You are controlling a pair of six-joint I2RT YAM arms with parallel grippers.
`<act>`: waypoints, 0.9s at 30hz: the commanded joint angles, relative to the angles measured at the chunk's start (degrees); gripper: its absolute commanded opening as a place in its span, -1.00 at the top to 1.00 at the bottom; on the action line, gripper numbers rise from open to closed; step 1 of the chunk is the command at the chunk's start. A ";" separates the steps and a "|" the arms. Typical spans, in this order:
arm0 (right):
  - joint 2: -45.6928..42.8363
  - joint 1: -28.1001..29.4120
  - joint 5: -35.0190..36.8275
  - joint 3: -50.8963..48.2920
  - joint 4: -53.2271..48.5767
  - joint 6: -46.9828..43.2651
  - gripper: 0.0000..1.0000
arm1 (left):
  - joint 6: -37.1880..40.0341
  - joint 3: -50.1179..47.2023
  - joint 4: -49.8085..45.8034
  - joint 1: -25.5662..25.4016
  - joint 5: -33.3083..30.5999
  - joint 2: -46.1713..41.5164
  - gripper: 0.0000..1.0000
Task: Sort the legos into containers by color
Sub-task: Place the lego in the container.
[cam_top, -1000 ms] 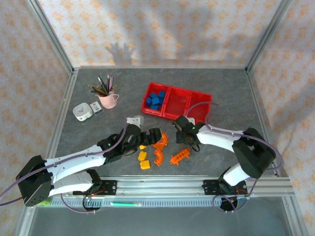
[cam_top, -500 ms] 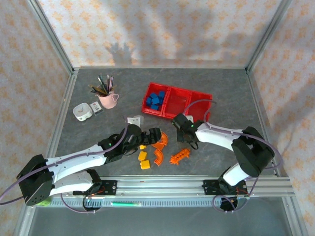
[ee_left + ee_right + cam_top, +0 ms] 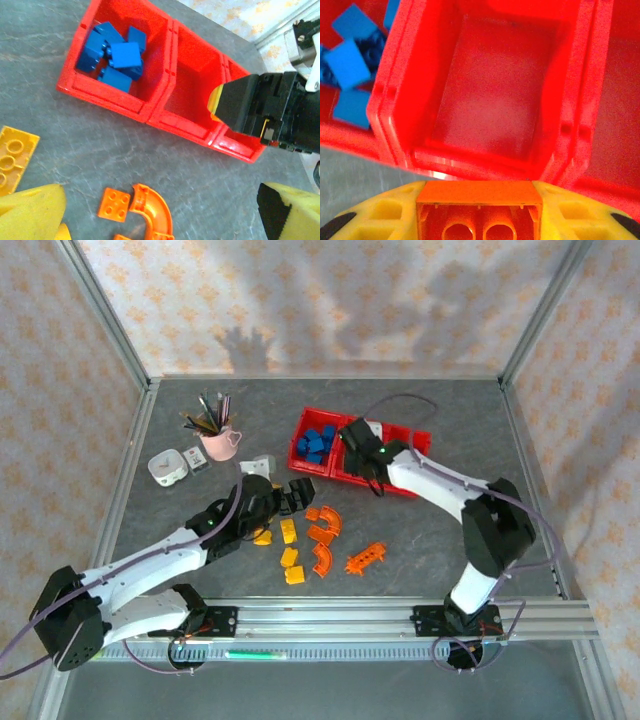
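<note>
The three joined red containers (image 3: 412, 435) stand at the back of the table. Blue legos (image 3: 315, 444) lie piled in the left bin (image 3: 120, 102). My right gripper (image 3: 358, 443) hovers over the bare middle bin (image 3: 490, 100), shut on an orange brick (image 3: 479, 192) with its hollow underside toward the camera. My left gripper (image 3: 295, 493) is open and well above the table, an orange square plate (image 3: 116, 204) and an orange arch (image 3: 152, 212) between its yellow fingers (image 3: 30, 212). More orange and yellow legos (image 3: 300, 550) lie loose in front of it.
A pink cup of pens (image 3: 218, 437) and a small white device (image 3: 167, 467) sit at the back left. A yellow plate (image 3: 12, 155) lies left of my left fingers. The metal frame rail (image 3: 400, 612) runs along the near edge.
My right gripper closed on the orange brick, lifted from the table by the loose pieces and swung back-left over the middle bin. My left arm drew back and left a little.
</note>
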 commanded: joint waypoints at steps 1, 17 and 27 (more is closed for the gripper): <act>4.69 -2.29 3.59 5.57 -0.58 -1.71 0.14 | 2.40 2.33 1.26 2.16 2.42 1.92 -0.98; 2.36 -1.78 4.30 8.24 -3.87 -1.42 -0.35 | 4.62 3.64 -0.81 3.21 2.59 2.09 -0.98; -14.92 5.78 5.49 -11.62 -9.48 12.13 -0.54 | 3.94 -0.03 -2.68 0.79 4.92 -2.16 -0.98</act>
